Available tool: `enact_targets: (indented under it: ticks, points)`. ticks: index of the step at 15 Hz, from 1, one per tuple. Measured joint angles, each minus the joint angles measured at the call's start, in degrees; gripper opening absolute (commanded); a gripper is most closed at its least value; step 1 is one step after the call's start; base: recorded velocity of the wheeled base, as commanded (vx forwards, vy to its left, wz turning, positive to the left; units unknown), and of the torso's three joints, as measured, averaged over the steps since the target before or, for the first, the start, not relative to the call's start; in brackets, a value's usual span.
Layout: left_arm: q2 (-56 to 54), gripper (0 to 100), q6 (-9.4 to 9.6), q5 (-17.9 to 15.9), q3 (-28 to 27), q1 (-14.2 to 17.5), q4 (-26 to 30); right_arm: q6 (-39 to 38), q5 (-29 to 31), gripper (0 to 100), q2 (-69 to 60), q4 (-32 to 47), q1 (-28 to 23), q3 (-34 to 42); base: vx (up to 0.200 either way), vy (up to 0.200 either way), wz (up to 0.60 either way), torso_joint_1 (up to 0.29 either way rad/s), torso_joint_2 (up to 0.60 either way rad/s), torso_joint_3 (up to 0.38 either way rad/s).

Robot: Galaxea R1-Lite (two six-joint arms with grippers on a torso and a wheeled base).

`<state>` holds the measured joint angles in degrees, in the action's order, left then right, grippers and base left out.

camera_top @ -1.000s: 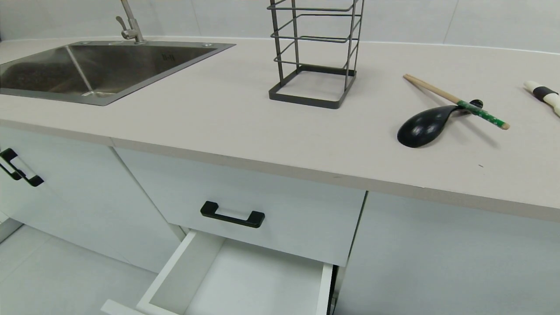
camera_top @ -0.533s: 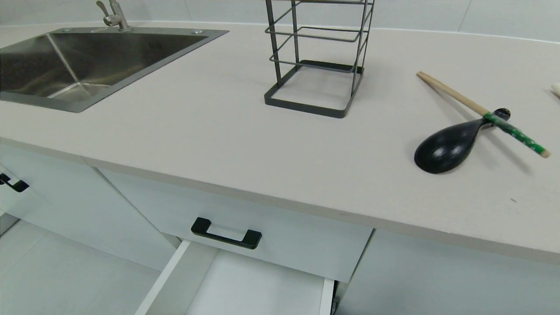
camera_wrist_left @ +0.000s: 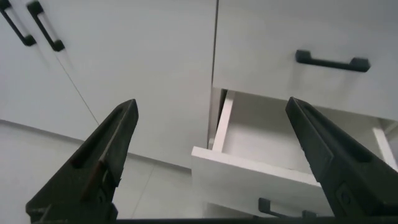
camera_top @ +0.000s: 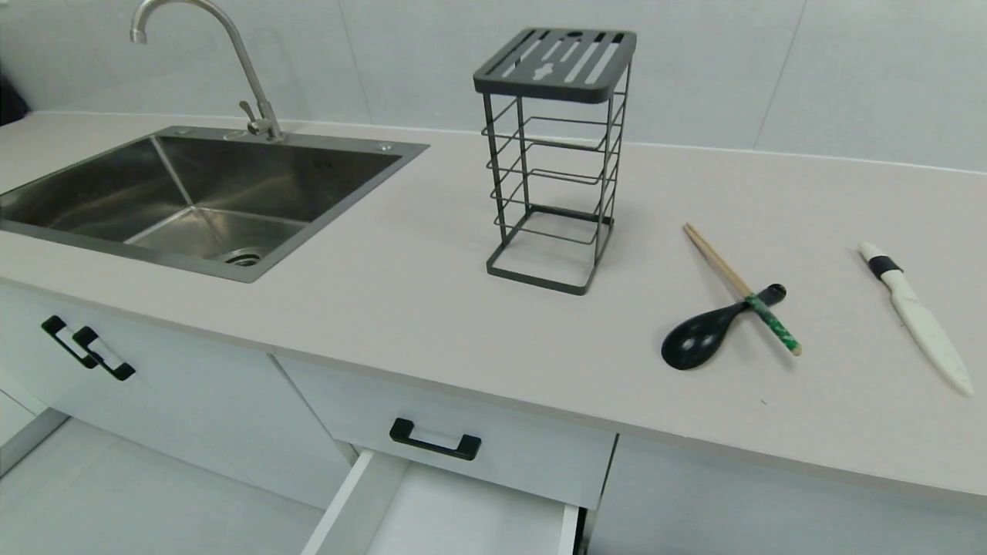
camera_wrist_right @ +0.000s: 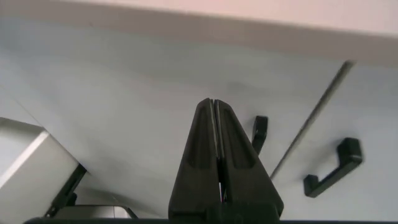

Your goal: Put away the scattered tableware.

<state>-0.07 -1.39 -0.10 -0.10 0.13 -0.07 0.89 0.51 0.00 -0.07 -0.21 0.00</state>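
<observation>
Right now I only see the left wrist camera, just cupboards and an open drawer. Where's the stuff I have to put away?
Observer: Up on the counter. A black spoon lies to the right of the wire rack.
Operator: Is anything touching the spoon?
Observer: Yes, chopsticks lie across its handle. A white knife lies apart from them, farther right.
Operator: What's my other hand doing?
Observer: The right gripper is shut with nothing in it.
</observation>
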Motion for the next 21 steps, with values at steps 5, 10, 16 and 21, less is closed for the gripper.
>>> enact_targets:
  ticks: [5,10,16,21]
  points:
    - [0.0,100,0.0,0.0,0.0,0.0,0.05,1.9,-0.4,0,0.0,0.0,0.02,0.0,0.0,0.0,0.0,0.311,-0.49,-0.226]
    - [0.0,100,0.0,0.02,0.0,0.02,-0.02,1.62,-0.41,0,0.0,0.0,0.0,0.0,0.0,0.0,0.0,0.201,-0.34,-0.16]
    - [0.0,100,0.0,0.02,0.0,0.05,0.02,1.62,-0.41,100,0.0,0.0,0.02,0.0,0.0,0.0,0.0,0.224,-0.41,-0.194]
    - [0.0,100,0.0,0.0,0.0,0.0,0.02,1.4,-0.4,100,0.0,0.02,0.02,0.0,0.0,0.0,0.0,0.084,-0.16,-0.07]
